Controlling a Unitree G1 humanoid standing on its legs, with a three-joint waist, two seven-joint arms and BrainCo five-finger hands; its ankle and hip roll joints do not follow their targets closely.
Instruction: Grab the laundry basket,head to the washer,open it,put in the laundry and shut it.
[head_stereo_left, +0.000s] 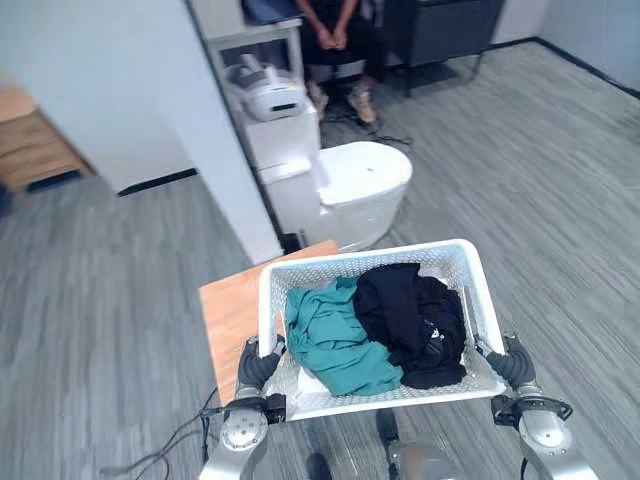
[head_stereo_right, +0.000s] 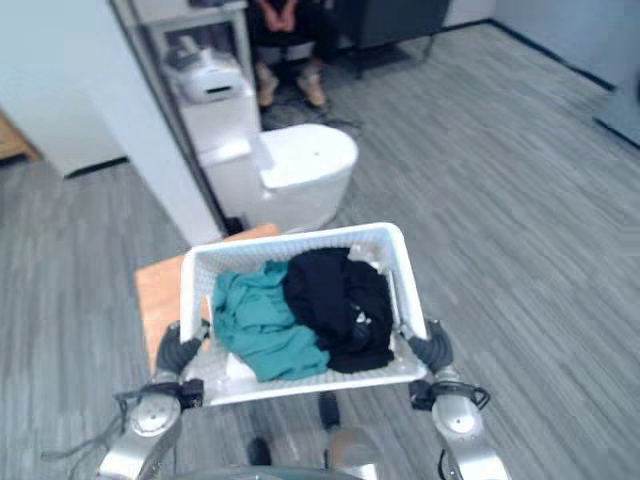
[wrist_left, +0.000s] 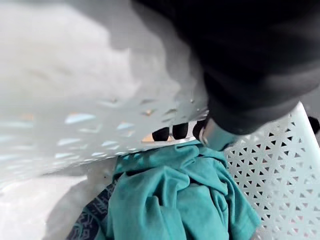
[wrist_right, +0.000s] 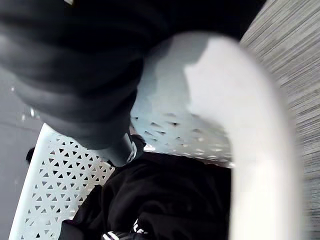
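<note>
Fingers of both hands curl round the side rims of one white basket (head_stereo_left: 478, 282): the left hand (head_stereo_left: 258, 365) grips its left edge, the right hand (head_stereo_left: 510, 364) its right edge, and the basket hangs between them above the grey floor (head_stereo_left: 520, 180). Two garments lie inside, a teal cloth (head_stereo_left: 335, 340) on the left touching a black cloth (head_stereo_left: 415, 315) on the right. Beyond the basket are a wooden stool (head_stereo_left: 228, 312), one white toilet (head_stereo_left: 345, 190), and a seated person (head_stereo_left: 335, 30).
</note>
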